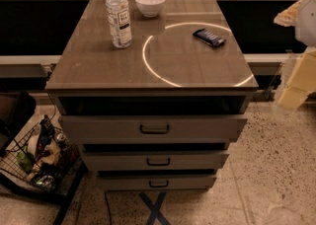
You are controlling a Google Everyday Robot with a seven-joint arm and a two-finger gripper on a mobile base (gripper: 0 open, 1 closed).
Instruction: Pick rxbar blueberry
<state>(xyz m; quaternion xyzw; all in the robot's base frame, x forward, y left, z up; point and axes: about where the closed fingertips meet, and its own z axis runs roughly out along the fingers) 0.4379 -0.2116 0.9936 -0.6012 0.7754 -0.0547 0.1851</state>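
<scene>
A blue tape cross marks the floor before the drawer cabinet. On its top stand a water bottle at ten o'clock and a white bowl at twelve. The rxbar blueberry lies flat at two. The gripper hangs beyond the three o'clock edge, and I cannot tell how far open it is.

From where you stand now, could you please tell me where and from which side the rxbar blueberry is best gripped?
Probably across its short width at mid-length, coming down from above: the rxbar blueberry lies flat on the cabinet top, so its sides offer little to grip. The claw hangs beyond the cabinet's right edge, nearest the bar.
</scene>
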